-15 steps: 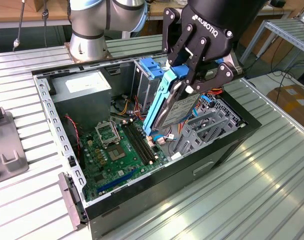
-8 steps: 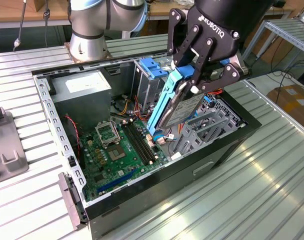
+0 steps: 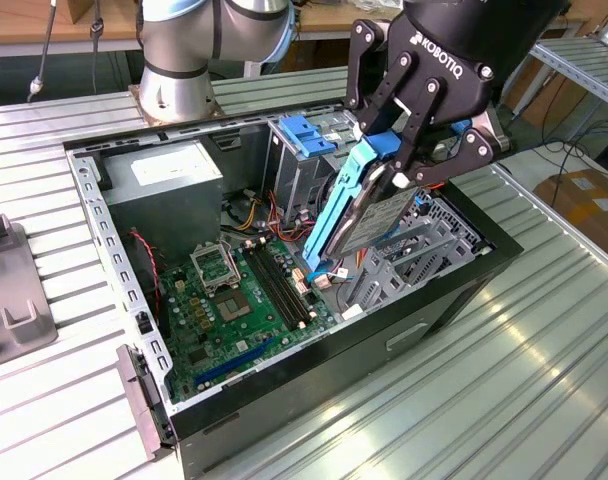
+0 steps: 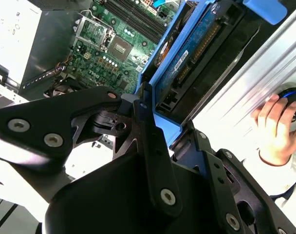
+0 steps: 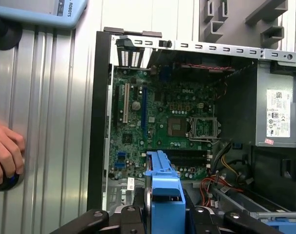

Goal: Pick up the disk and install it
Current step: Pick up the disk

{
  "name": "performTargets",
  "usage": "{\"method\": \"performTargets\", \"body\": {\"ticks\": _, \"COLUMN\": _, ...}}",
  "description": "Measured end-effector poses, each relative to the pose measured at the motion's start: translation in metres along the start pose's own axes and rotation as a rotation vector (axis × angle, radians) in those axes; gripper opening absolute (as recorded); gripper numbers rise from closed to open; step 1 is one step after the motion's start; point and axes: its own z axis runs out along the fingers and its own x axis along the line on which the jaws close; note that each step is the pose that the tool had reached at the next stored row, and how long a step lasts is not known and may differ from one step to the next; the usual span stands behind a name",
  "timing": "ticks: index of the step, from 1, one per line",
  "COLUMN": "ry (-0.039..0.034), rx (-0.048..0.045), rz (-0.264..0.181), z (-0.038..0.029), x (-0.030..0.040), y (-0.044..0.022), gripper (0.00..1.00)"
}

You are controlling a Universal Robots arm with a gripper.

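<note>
1. Exterior view: the gripper (image 3: pixel 414 175) has its fingers clamped across the upper end of the disk (image 3: pixel 369 215), one finger on each broad side of the blue carrier frame; both wrist views show the same hold from behind the fingers, the carrier pinched between them (image 5: pixel 165 187).
2. The disk hangs off the table and steeply tilted, its free lower end pointing down into the open computer case (image 3: pixel 94 220); that end sits between the motherboard (image 3: pixel 234 300) and the grey drive cage (image 3: pixel 424 250), and whether it touches either I cannot tell.
3. My reading: the pick-up is done and the install is in hand; the disk is not yet seated in any bay.
4. Seating calls for the carrier's long edges to line up square with the cage's slot; tilted as it is now, it would likely catch on the cage wall or the cables nearby.
5. Farther out, a person's hand (image 4: pixel 277 126) rests on the ribbed table (image 3: pixel 504 380) beside the case, well apart from the gripper.
</note>
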Motion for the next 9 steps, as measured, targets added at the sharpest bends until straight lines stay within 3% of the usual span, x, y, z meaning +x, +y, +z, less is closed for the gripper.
{"method": "performTargets", "body": {"ticks": 9, "ry": 0.0, "rx": 0.0, "rz": 0.0, "z": -0.0008, "x": 0.006, "y": -0.008, "gripper": 0.37}}
